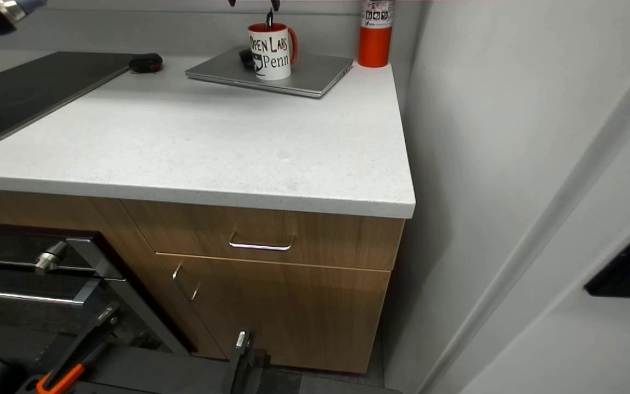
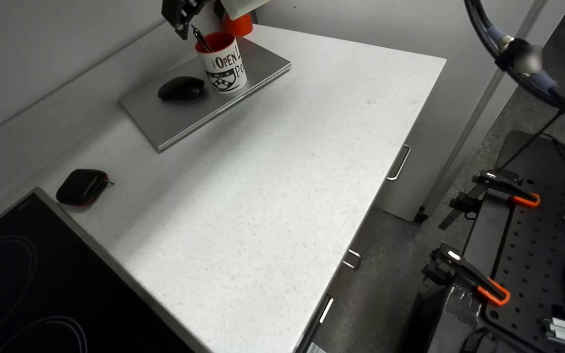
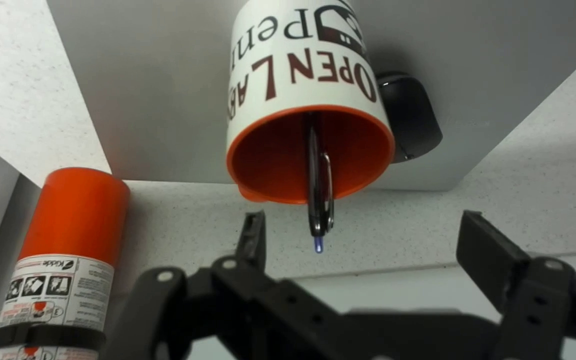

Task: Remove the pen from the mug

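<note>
The white mug with dark lettering and red inside stands upright on a closed grey laptop; it shows in both exterior views [image 1: 271, 61] [image 2: 222, 69] and in the wrist view [image 3: 300, 65]. The dark pen leans inside it, its upper end with clip and blue tip above the rim, in both exterior views [image 1: 269, 21] [image 2: 201, 38] and the wrist view [image 3: 314, 185]. Its lower end is hidden in the mug. My gripper [image 3: 364, 222] is open and empty; its fingertips show at the top edge of an exterior view [image 1: 254, 4]. In the wrist view the pen top lies between the fingers, nearer the left one, touching neither.
The laptop [image 1: 315, 82] also bears a black mouse [image 2: 182, 89] beside the mug. A red cylinder with a white label [image 1: 374, 48] stands by the wall. A small dark case [image 2: 82, 187] lies near the black cooktop [image 2: 12, 284]. A wall runs behind the counter.
</note>
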`<state>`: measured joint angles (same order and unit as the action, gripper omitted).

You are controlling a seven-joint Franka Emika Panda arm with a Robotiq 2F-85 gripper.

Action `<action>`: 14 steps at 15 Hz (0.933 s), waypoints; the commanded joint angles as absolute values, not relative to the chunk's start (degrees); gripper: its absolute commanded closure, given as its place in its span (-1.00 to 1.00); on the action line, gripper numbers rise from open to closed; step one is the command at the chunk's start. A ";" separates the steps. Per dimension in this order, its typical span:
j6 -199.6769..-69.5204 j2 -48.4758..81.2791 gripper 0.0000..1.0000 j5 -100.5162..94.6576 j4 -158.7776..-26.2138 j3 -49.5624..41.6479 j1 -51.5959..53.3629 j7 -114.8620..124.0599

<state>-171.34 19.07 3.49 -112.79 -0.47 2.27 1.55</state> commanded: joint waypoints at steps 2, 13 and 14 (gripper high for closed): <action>-172.73 22.33 -1.00 2.74 -109.01 0.35 1.99 1.34; -173.63 28.25 -1.00 0.86 -102.82 -0.71 2.35 1.42; -173.50 28.67 -0.94 0.90 -102.39 -0.77 2.25 1.43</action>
